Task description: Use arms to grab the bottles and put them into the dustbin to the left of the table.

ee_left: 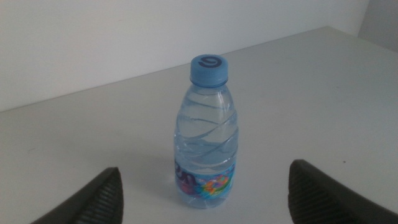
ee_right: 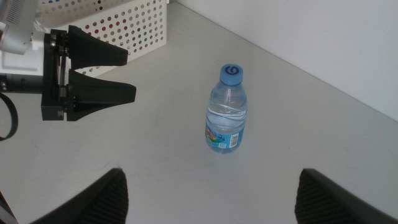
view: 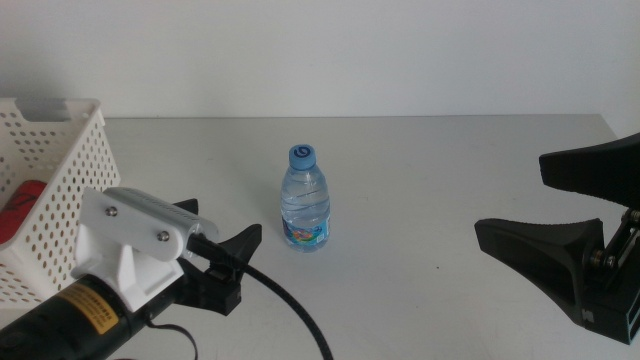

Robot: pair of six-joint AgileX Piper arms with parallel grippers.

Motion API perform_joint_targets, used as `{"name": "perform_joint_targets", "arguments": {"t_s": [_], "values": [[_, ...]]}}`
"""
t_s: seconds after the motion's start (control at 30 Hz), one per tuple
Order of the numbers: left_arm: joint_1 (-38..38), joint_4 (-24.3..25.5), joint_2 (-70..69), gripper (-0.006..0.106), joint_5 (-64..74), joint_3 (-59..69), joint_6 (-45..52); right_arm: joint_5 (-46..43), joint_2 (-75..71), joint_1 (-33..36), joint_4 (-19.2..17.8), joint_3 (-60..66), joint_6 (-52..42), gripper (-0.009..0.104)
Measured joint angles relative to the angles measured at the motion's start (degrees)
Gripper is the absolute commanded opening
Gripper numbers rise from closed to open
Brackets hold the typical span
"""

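A small clear water bottle (view: 304,200) with a blue cap stands upright in the middle of the table (view: 420,150). My left gripper (view: 228,232) comes in from the lower left, open, pointing at the bottle and a short way short of it. In the left wrist view the bottle (ee_left: 208,143) stands just beyond the two dark fingertips (ee_left: 109,190), centred between them. My right gripper (view: 512,197) is open at the right edge, well away from the bottle (ee_right: 226,112). The white perforated dustbin (view: 60,165) stands at the far left.
Something red (view: 25,205) lies inside the dustbin, seen over its rim and through the holes. The right wrist view shows the left gripper (ee_right: 130,74) open in front of the dustbin (ee_right: 124,25). A white wall bounds the table's far edge.
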Motion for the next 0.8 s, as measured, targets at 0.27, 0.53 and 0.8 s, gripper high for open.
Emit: {"name": "perform_joint_targets", "arguments": {"t_s": [0.27,0.53,0.8], "values": [[-0.2,8.1,13.2,0.089,-4.8,-7.9,-7.0,0.0,0.0,0.0,0.0,0.0,0.0,0.078],[0.0,9.6,21.9,0.092,-5.8,-14.9,-7.5,0.0,0.0,0.0,0.0,0.0,0.0,0.078],[1.5,10.5,29.0,0.091,-6.2,-20.3,-7.6,0.0,0.0,0.0,0.0,0.0,0.0,0.078]]}}
